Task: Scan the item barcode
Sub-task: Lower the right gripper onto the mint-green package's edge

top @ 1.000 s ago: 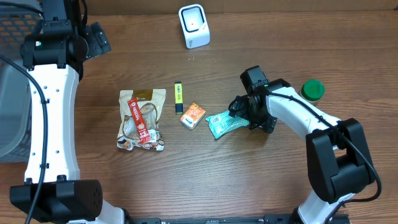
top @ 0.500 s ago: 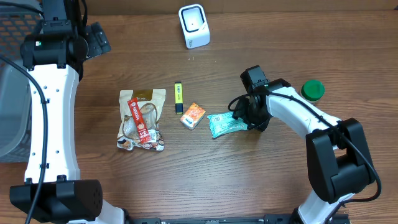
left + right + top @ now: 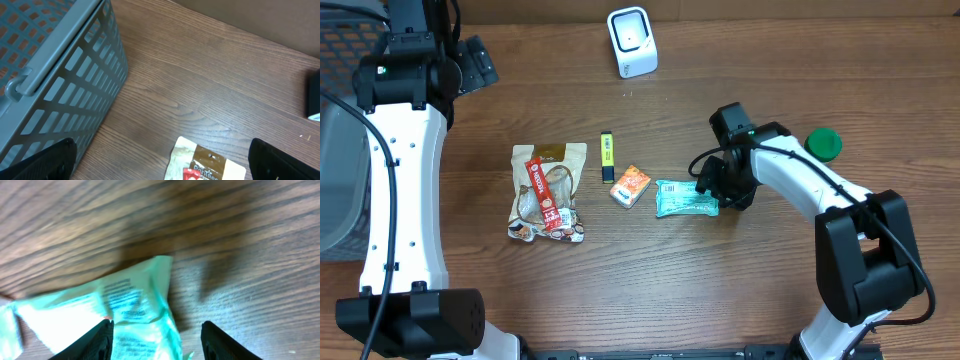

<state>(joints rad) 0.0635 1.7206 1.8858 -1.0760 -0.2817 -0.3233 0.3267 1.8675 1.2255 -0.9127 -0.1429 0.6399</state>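
I am seeing right gripper (image 3: 156, 341) straddling mint-green foil packet (image 3: 685, 199), grip unclear; left gripper (image 3: 160, 162) gaping; small orange sachet (image 3: 630, 185) lying just beside; print unreadable.

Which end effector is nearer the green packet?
Right. The right end effector straddles one end of the green packet; the left end effector is far off, beside the grey basket.

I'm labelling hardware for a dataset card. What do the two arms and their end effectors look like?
The left arm and right arm have glossy white link shells joined by black joint housings, with thin black cables running alongside. A small green light glows on a left-arm joint. The left end effector and right end effector have black, blunt fingers.
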